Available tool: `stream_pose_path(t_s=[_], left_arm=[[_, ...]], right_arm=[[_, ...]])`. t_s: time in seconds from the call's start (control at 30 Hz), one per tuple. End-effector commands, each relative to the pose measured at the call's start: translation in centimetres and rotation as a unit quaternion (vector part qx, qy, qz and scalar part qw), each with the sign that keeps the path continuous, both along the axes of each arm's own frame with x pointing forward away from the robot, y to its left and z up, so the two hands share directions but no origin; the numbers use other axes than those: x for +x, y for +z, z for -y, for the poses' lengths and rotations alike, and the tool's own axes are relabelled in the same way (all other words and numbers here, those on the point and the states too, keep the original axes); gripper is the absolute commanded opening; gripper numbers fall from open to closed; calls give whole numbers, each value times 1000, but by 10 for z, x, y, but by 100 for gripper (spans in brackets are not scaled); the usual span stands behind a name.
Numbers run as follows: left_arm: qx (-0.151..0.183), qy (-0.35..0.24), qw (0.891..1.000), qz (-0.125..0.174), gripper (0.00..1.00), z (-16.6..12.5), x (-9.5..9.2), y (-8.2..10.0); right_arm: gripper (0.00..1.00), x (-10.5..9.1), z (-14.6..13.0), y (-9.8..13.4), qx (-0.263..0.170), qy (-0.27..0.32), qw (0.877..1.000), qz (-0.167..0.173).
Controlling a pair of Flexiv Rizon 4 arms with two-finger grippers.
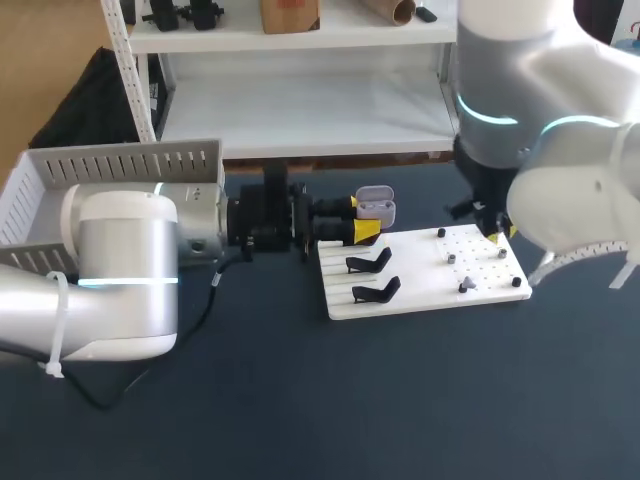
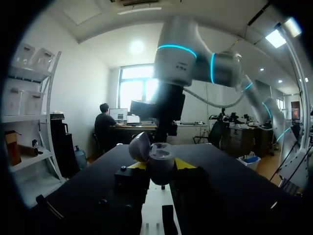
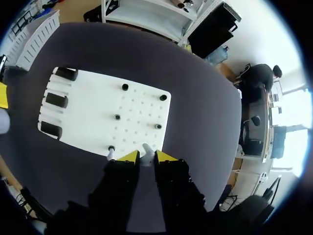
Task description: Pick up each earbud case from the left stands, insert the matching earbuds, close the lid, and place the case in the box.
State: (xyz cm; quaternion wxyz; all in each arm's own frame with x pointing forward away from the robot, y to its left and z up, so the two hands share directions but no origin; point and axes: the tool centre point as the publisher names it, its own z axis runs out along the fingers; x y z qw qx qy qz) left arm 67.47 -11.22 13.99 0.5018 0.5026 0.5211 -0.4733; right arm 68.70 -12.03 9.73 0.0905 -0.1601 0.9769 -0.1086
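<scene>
Dark bench (image 1: 300,400): L fingers (image 1: 358,218) clamp open grey earbud case (image 1: 376,205); R fingers (image 3: 146,157) grip white earbud (image 3: 146,148) at 2 o'clock over white pegboard (image 1: 420,285).

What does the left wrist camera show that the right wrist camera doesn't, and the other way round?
Only the left wrist view plainly shows the open earbud case, gripped in the left tool. Only the right wrist view shows the white earbud at the right tool, plus small dark pegs. Both show the white board.
</scene>
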Motion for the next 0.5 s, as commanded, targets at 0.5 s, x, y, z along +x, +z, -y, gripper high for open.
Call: stream_pose_path(t_s=[0.5], left_arm=[[-2, 2, 1000, 1, 0, 0, -1, -1]], right_arm=[[0, -62, -36, 96, 35, -11, 999, 15]])
